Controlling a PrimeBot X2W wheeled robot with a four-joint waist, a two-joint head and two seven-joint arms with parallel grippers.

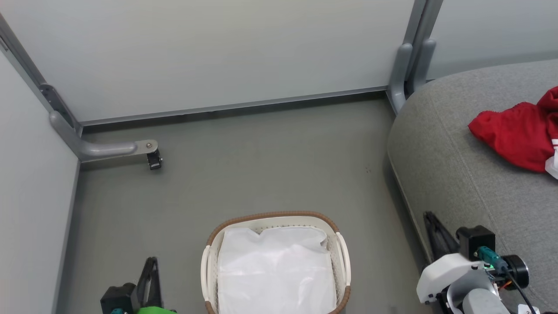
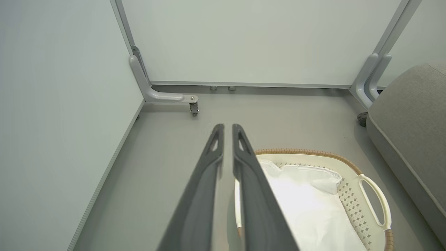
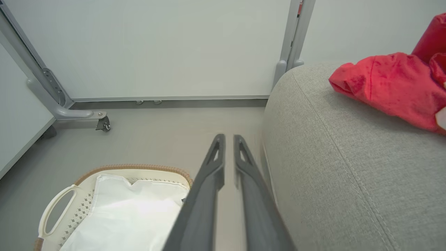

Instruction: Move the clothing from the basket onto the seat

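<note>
Currently: red clothing [image 1: 518, 135] heaped on grey seat [image 1: 457, 174], well apart from basket [image 1: 270, 216]. Basket on floor [image 1: 261, 152] beside seat, white liner [image 1: 274, 270] inside. Left gripper [image 2: 228, 127] at basket's left side, fingers drawn nearly together, slim gap, gripping nothing. Right gripper [image 3: 229, 136] between basket and seat edge, fingers likewise nearly closed, gripping nothing.
</note>
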